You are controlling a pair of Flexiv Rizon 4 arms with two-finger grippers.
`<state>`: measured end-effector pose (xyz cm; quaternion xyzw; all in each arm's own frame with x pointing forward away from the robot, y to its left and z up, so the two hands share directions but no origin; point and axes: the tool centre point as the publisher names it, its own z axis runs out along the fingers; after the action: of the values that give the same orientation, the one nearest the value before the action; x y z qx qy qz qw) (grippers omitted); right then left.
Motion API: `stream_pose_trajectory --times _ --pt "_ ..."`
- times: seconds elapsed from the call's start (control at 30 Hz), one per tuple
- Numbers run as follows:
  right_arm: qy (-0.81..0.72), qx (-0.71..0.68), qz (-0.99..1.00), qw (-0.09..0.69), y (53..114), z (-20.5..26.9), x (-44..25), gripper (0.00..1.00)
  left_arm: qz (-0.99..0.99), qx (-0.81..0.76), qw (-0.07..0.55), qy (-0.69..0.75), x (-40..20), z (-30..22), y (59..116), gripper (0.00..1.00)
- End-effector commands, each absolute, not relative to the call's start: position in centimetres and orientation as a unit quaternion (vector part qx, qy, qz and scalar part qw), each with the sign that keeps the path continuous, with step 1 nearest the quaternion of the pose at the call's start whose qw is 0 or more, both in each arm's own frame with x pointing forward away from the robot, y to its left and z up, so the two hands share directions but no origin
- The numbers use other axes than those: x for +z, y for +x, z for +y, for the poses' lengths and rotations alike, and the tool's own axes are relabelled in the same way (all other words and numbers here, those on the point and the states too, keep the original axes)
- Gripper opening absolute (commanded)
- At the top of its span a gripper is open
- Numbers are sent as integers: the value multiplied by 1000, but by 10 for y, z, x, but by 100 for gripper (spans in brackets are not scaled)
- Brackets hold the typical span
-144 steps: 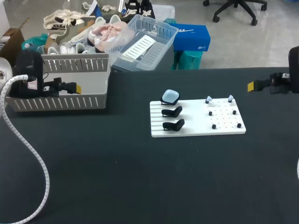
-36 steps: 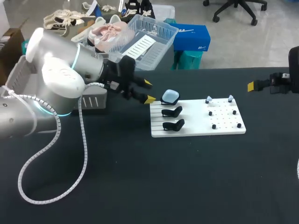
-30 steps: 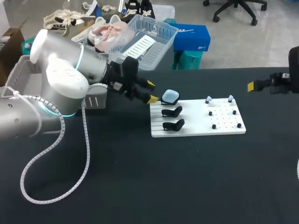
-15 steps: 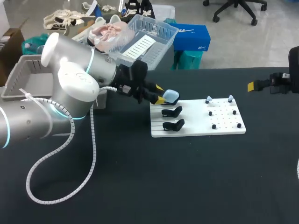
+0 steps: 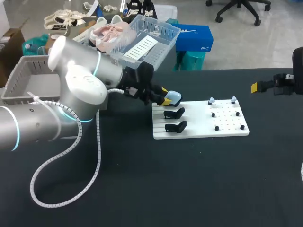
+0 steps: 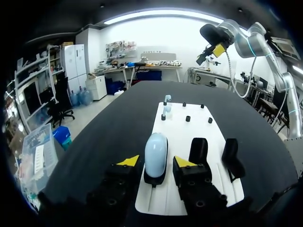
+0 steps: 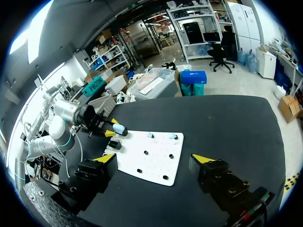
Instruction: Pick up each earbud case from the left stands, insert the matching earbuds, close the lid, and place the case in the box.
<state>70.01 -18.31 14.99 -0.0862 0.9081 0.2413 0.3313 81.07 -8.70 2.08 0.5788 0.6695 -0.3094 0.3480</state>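
Note:
A pale blue earbud case (image 5: pixel 173 98) (image 6: pixel 155 152) sits on the rearmost stand of a white board (image 5: pixel 227 131) (image 6: pixel 180 132). My left gripper (image 5: pixel 166 98) (image 6: pixel 156 161) is closing on the case, still part open, one yellow tip on each side. Two black stands (image 5: pixel 174 113) (image 5: pixel 175 126) beside it hold nothing. Two small pale earbuds (image 5: pixel 211 100) (image 5: pixel 233 100) stand on pegs at the board's far right. My right gripper (image 5: pixel 258 87) (image 7: pixel 154 160) hangs open at the table's right edge, well away from the board (image 7: pixel 151 158).
A grey slatted basket (image 5: pixel 19 80) stands at the table's back left, partly hidden behind my left arm. Several black pegs (image 5: pixel 227 120) dot the right half of the board. Black tabletop (image 5: pixel 165 179) spreads in front of the board.
My left arm swung from the basket to the board, slid its fingers around the blue case, and began to narrow them. The right arm has not moved.

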Motion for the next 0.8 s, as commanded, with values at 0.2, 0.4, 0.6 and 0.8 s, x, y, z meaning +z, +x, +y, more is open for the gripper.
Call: stream_pose_trajectory --times 0.2,0.4,0.6,0.8 --pt "-88 244 907 331 701 -184 149 100 669 -316 344 579 19 -91 814 45" --pt "-88 244 907 331 701 -184 149 100 666 -317 342 582 18 -93 812 44" --pt "-88 244 907 331 701 -184 149 100 666 -318 341 582 17 -95 812 41" --pt "-88 244 907 331 701 -184 149 100 664 -319 342 584 18 -96 811 35"
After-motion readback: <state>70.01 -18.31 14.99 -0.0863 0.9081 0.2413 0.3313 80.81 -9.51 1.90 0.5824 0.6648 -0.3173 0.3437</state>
